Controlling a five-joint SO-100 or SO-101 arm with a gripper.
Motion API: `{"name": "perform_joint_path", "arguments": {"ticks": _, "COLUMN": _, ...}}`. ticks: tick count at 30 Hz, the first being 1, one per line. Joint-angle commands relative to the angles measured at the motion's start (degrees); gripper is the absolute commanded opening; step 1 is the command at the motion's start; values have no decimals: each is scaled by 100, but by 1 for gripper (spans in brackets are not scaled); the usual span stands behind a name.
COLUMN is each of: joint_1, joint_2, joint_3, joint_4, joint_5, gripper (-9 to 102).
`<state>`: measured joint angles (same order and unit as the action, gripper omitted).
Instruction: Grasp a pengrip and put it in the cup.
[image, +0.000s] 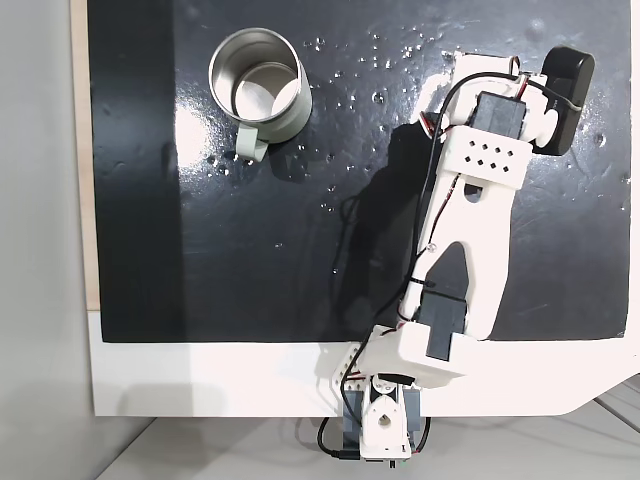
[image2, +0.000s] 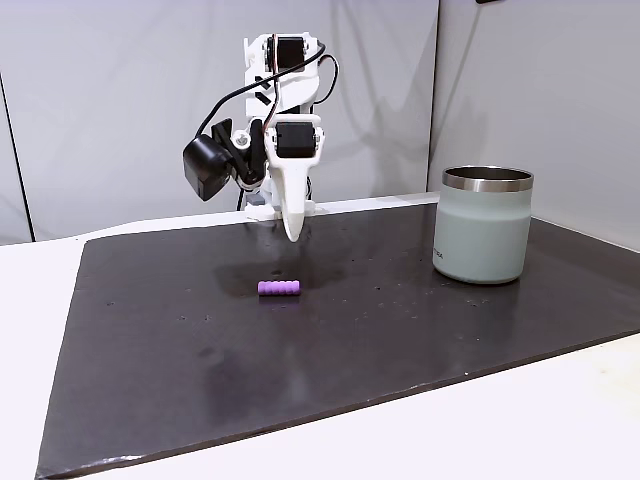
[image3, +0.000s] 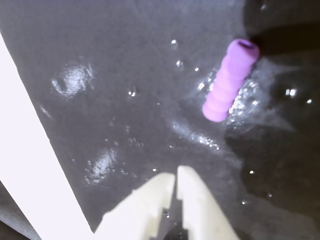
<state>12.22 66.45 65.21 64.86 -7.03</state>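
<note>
The pengrip is a small ribbed purple tube lying flat on the black mat; in the wrist view the pengrip lies up and to the right of my fingertips. My white gripper hangs point-down just above the mat, behind the pengrip and apart from it. In the wrist view the gripper is shut, its jaws pressed together with nothing between them. The cup is a pale grey-green metal mug standing upright at the right; seen from above, the cup sits at the top left with a shiny inside.
The glossy black mat covers most of the white table. My arm stretches over the mat's right side from its base at the bottom edge. A black camera housing sits beside the wrist.
</note>
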Motion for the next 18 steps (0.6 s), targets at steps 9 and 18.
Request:
{"name": "perform_joint_path", "arguments": {"ticks": 9, "joint_1": 422, "joint_2": -176, "joint_3": -35, "joint_4": -35, "joint_5": -229, "gripper": 17}}
{"name": "perform_joint_path", "arguments": {"ticks": 18, "joint_1": 483, "joint_2": -404, "joint_3": -149, "joint_4": 18, "joint_5": -457, "gripper": 18}}
